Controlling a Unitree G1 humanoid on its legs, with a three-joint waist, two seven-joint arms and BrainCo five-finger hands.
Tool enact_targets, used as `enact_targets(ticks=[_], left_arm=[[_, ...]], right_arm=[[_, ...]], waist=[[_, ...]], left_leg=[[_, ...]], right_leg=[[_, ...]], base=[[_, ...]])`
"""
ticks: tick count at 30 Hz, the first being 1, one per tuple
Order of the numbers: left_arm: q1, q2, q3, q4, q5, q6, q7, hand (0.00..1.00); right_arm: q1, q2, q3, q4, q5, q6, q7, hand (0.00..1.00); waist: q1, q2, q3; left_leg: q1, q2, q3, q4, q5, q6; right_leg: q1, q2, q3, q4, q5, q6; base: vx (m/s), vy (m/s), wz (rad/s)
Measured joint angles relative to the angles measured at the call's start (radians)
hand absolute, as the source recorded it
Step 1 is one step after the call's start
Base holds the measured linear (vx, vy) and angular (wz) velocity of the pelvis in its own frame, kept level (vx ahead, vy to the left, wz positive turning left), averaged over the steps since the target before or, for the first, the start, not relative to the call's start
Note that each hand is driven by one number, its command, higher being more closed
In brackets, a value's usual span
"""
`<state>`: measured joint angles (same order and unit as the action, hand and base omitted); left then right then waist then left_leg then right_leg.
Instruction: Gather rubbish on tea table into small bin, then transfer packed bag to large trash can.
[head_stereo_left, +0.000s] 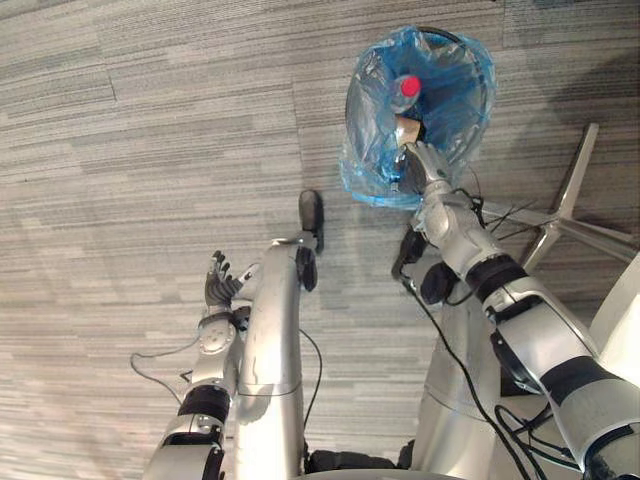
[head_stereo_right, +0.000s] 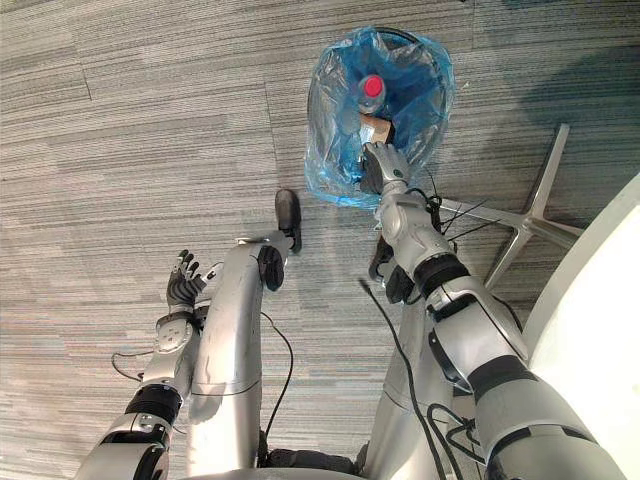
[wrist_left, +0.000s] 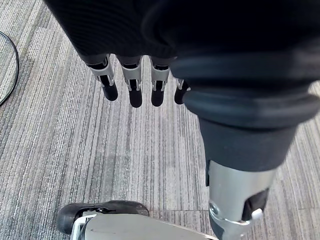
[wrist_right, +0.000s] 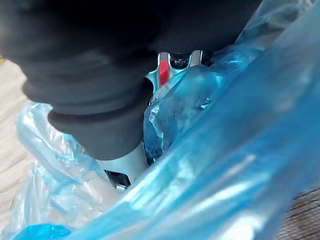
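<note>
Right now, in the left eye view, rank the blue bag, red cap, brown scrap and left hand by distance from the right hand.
1. Blue bag, touching the right hand.
2. Brown scrap, just beyond, inside the bag.
3. Red cap, deeper inside.
4. Left hand, far left over carpet.

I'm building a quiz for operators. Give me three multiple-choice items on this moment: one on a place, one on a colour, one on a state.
1. Where is the right hand?
A. At the near rim of the bag
B. Flat on a table
C. Beside the left hand

2. What colour is the bag?
A. Black
B. Blue
C. White

3. What is the left hand's state?
A. Shut on a cup
B. Shut on the bag
C. Open, holding nothing

Answers:
1. A, as the head views show the hand reaching into the bag's near edge.
2. B, since the plastic is clear blue in every view that shows it.
3. C, because its fingers hang straight over bare carpet.
</note>
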<state>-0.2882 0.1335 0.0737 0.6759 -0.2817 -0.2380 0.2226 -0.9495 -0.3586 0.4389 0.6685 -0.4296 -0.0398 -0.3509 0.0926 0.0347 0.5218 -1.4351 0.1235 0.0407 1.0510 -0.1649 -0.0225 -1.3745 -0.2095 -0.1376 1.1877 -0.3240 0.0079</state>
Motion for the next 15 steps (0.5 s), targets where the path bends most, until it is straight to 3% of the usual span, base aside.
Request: enact_targets(ticks=[6,10,15], left_arm=[[0.016,-0.002,0.028,-0.002,0.019,0.017,0.016,0.00],[0.084,-0.002,0.021,-0.030,0.041,0.034,0.015,0.00],[0.172,-0.029,-0.030,-0.038,0.082,0.039,-0.008,0.00]], right_arm=[[0.159,0.039,-0.098,-0.223,0.123,-0.024,-0.016,1.00],[0.329,0.121,-0.172,-0.340,0.279,-0.041,-0.010,1.00],[0.512,0.204,-0.169,-0.473,0.384,-0.095,0.035,1.00]], waist=[[-0.003,-0.033,-0.018],[-0.016,-0.050,-0.027],[-0.026,-0.077,-0.050]], left_leg=[[0.132,0.000,0.000,-0.068,0.006,-0.010],[0.344,-0.004,0.016,-0.196,0.029,-0.007],[0.615,-0.002,0.046,-0.360,0.045,-0.005]], right_leg=[[0.139,0.004,-0.018,-0.075,0.005,0.004],[0.356,0.004,-0.045,-0.204,0.031,-0.002],[0.622,0.029,-0.049,-0.391,0.075,0.013]], base=[[0.00,0.002,0.02],[0.03,-0.021,0.09],[0.09,-0.038,-0.10]])
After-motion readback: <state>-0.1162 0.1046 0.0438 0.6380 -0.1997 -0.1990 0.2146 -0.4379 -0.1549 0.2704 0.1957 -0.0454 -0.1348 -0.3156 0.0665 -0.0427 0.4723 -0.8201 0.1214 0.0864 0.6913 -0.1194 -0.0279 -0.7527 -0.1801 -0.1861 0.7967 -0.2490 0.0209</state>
